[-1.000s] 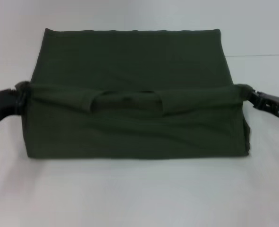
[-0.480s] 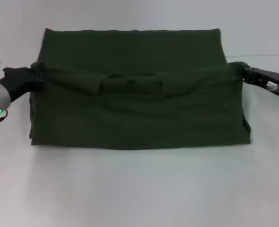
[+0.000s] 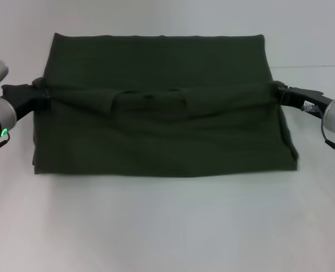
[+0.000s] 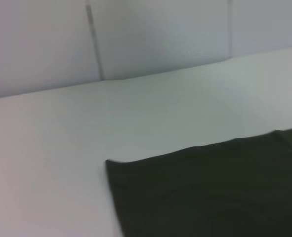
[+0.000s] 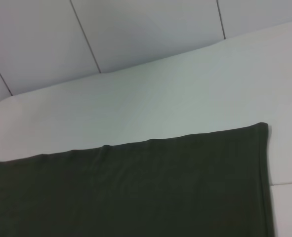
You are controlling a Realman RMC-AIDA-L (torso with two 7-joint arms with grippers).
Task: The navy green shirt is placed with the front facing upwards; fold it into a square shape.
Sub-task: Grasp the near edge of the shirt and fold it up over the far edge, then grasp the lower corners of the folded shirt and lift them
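The navy green shirt (image 3: 156,68) lies across the white table, its near half lifted and carried toward the far edge as a fold, with the collar loop (image 3: 150,102) showing on the raised layer. At the fold's left corner my left gripper (image 3: 41,96) is shut on the cloth. Its right corner is pinched by my right gripper (image 3: 279,92). The raised edge hangs taut between the two, a little above the lower layer. Both wrist views show only flat dark shirt cloth (image 4: 210,192) (image 5: 136,192) on the table. The chest print is hidden.
The white table (image 3: 167,226) stretches wide in front of the shirt and to both sides. A pale panelled wall (image 5: 136,34) stands behind the table's far edge.
Both grippers have moved away from me and slightly downward, carrying the held fold edge farther over the shirt's back half. The near edge of the cloth has drawn back a little.
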